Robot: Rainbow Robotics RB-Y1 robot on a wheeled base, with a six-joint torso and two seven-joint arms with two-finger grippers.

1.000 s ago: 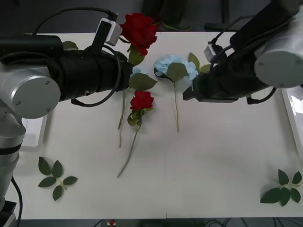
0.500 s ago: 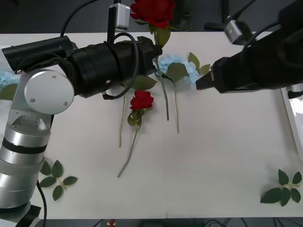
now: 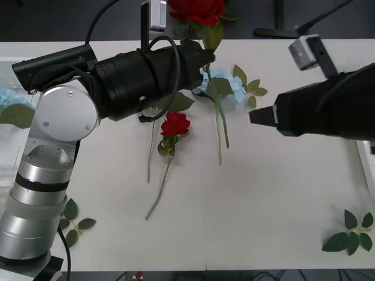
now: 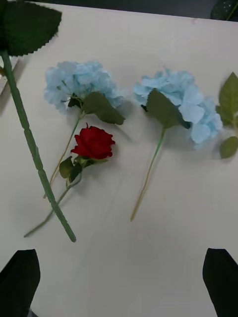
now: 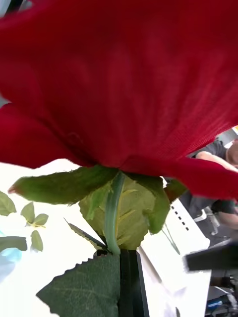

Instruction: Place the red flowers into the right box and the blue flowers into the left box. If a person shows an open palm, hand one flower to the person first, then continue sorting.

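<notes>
My left gripper (image 3: 206, 56) (image 5: 127, 260) is shut on the stem of a red rose (image 3: 196, 8) (image 5: 119, 79) and holds it above the table's far middle. Its stem (image 3: 221, 120) (image 4: 33, 148) hangs down over the table. A second red rose (image 3: 175, 124) (image 4: 93, 142) lies on the table between two blue flowers (image 4: 77, 81) (image 4: 181, 101); one of them (image 3: 229, 83) shows beside the left arm. Another blue flower (image 3: 7, 96) lies in the left box (image 3: 6, 155). My right gripper (image 3: 254, 116) (image 4: 119, 253) hovers open to the right of the flowers. The right box (image 3: 369, 153) shows as a rim.
Loose green leaf sprigs lie at the front left (image 3: 71, 215), the front right (image 3: 351, 232) and by the blue flower (image 3: 253, 89). The near half of the table (image 3: 258, 205) is bare white.
My left arm has swung right and raised the red rose higher, its stem now hanging over the blue flower. My right arm has drawn back to the right.
</notes>
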